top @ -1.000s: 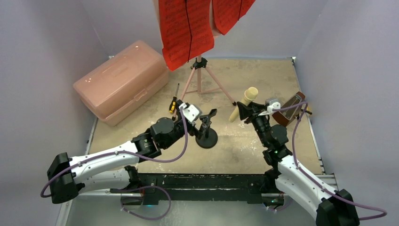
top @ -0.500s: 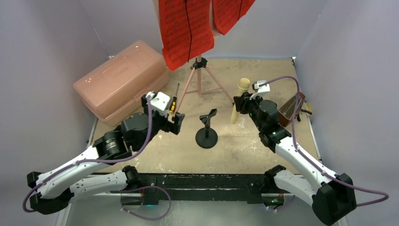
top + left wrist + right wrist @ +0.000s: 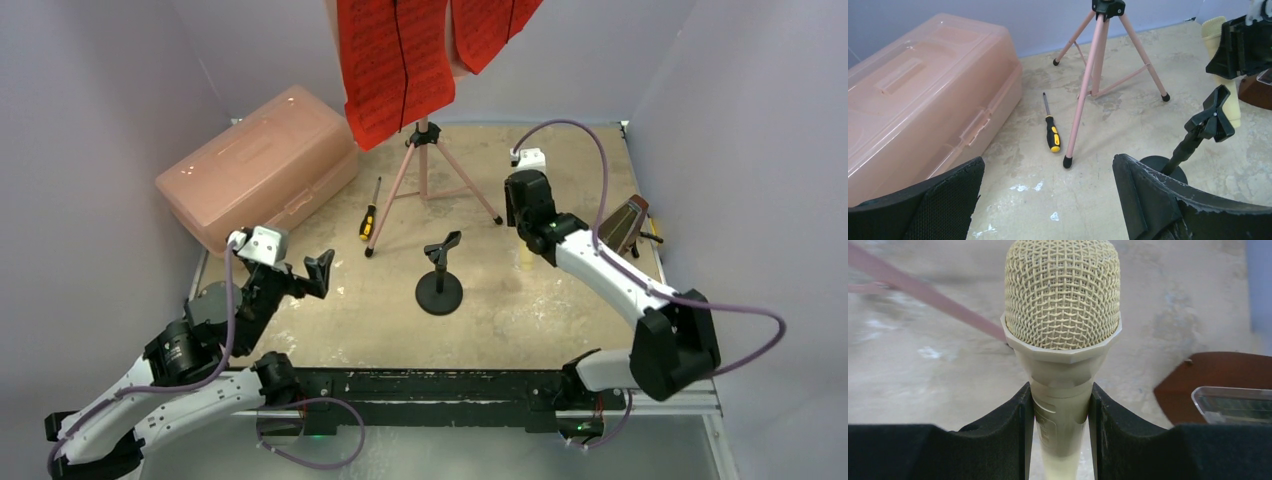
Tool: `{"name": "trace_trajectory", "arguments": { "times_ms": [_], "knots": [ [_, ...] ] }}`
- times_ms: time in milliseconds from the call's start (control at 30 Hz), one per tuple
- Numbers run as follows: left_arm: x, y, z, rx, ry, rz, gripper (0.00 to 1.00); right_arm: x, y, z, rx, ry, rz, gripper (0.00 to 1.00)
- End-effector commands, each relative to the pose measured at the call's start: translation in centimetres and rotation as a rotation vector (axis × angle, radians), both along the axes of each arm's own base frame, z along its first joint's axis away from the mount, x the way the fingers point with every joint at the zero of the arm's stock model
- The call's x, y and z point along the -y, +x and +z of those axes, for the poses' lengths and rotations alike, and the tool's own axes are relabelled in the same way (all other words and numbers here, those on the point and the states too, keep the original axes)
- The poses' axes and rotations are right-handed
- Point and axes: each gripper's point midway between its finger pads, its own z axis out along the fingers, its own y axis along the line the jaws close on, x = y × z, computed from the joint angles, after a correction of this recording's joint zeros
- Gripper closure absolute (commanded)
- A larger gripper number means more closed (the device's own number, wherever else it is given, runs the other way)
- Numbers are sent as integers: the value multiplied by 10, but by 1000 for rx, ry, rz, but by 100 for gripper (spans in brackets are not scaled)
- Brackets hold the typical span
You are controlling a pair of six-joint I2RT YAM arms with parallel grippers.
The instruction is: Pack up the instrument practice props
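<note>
My right gripper [image 3: 1060,392] is shut on the cream stick microphone [image 3: 1063,305] just below its mesh head. Seen from above, this gripper [image 3: 528,235] hangs over the right middle of the table and hides most of the microphone. The brown pyramid metronome [image 3: 625,225] lies to its right. The pink tripod music stand [image 3: 425,175] stands at the back with the red sheet-music pages [image 3: 395,60] on it. My left gripper [image 3: 320,272] is open and empty, high at the near left, away from all of these. The left wrist view shows the tripod [image 3: 1098,55] and the microphone [image 3: 1230,107].
A black microphone holder on a round base [image 3: 440,280] stands mid-table, between the arms. A yellow-and-black screwdriver [image 3: 370,215] lies by the tripod's near leg. The large translucent pink lidded box [image 3: 255,170] sits shut at the back left. Grey walls close in the table.
My left arm has drawn back from the black holder to the near left, jaws wide. My right arm has lowered the microphone toward the table.
</note>
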Motion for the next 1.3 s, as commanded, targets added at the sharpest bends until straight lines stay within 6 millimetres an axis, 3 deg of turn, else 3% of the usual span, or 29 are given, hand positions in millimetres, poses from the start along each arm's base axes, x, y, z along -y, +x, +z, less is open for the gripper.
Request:
{"name": "trace_trajectory", "arguments": {
  "times_ms": [0, 267, 533, 733, 933, 1267],
  "knots": [
    [-10, -4, 6, 52, -48, 0, 1, 44, 9, -8, -80, -225, -147, 84],
    [-43, -14, 13, 124, -181, 70, 1, 84, 25, -41, -166, -272, -256, 86],
    [-53, -21, 17, 167, -244, 65, 1, 125, 38, -85, -258, -348, -335, 86],
    [-54, -22, 17, 172, -249, 61, 1, 142, 43, -107, -312, -426, -388, 85],
    [-54, -22, 16, 174, -253, 61, 1, 160, 38, -115, -348, -501, -431, 75],
    [-54, -22, 15, 173, -243, 61, 1, 157, 36, -110, -318, -455, -427, 35]
  ]
}}
